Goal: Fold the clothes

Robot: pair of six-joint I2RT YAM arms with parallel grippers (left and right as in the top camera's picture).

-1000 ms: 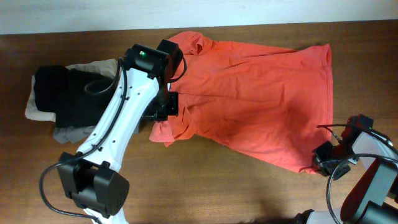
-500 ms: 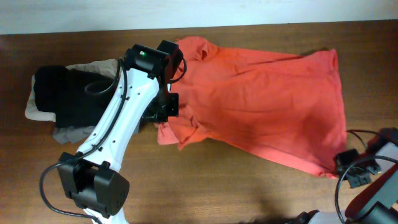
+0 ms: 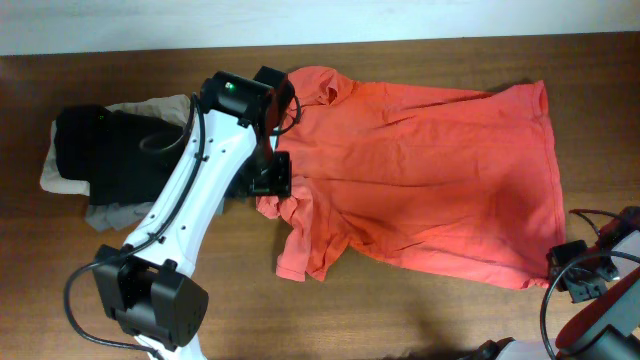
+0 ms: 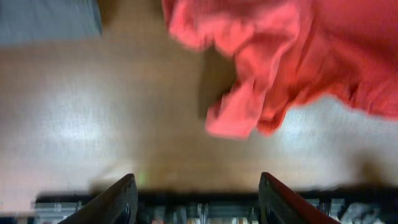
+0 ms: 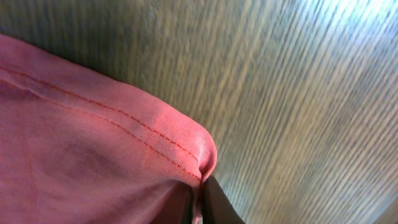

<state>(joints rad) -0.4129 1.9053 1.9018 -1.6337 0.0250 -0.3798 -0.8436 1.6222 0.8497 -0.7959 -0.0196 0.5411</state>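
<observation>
Overhead shows the red-orange T-shirt point(image 3: 430, 170) spread nearly flat on the counter point(image 3: 420, 320). Its long axis runs side to side, collar end toward my left arm and hem toward my right. My left tool point(image 3: 270, 178) hangs at the shirt's left edge, fingers spread with nothing between them. In the left wrist view the crumpled sleeve point(image 4: 245, 99) lies ahead of those open tips on bare wood, apart from them. My right tool point(image 5: 200, 202) is pressed together on the hem corner point(image 5: 186, 149), pinching the stitched edge at the near right end of the shirt. So each arm sits at its own end, and the bunched sleeve is nearest my left side. I judge that the sleeve needs flattening before any fold goes across. A pile of folded garments point(image 3: 90, 150), black over beige and grey, sits just beyond my left arm, close to the collar end. I reckon it crowds any outward sweep on that side.
</observation>
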